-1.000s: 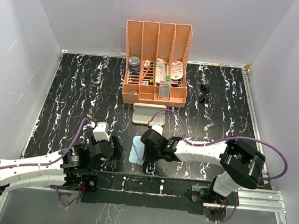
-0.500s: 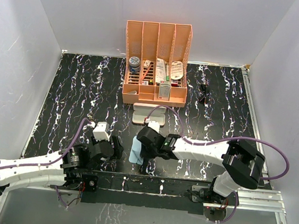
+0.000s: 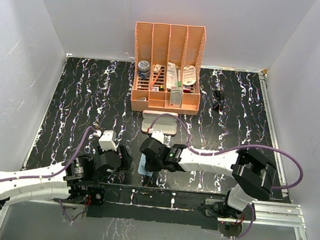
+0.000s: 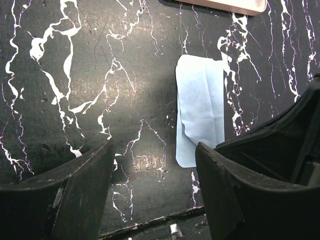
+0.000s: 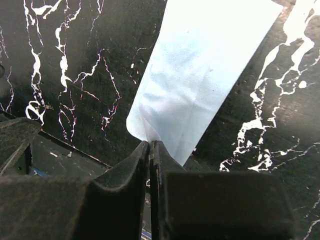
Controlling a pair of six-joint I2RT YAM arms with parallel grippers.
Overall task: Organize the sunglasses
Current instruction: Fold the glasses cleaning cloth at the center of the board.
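The sunglasses (image 3: pixel 217 100) lie folded at the back right of the table, far from both arms. At the near middle my right gripper (image 3: pixel 148 173) (image 5: pixel 150 142) is shut on the near edge of a light blue cloth (image 3: pixel 143 162) (image 5: pixel 200 85), which is pinched between its jaws and lifted into a fold. The cloth (image 4: pixel 202 107) lies narrow and doubled in the left wrist view. Just left of the cloth my left gripper (image 3: pixel 124 155) (image 4: pixel 155 147) stands open over bare table with nothing between its fingers.
A pink glasses case (image 3: pixel 160 122) (image 4: pixel 230 5) lies open behind the cloth. Behind the case stands an orange desk organizer (image 3: pixel 167 69) with several small items. The table's front edge (image 4: pixel 150 225) runs just below both grippers. White walls close in three sides.
My right gripper has moved left with the cloth's edge in it, and the cloth has gone from flat to a narrow fold. The left arm has not moved.
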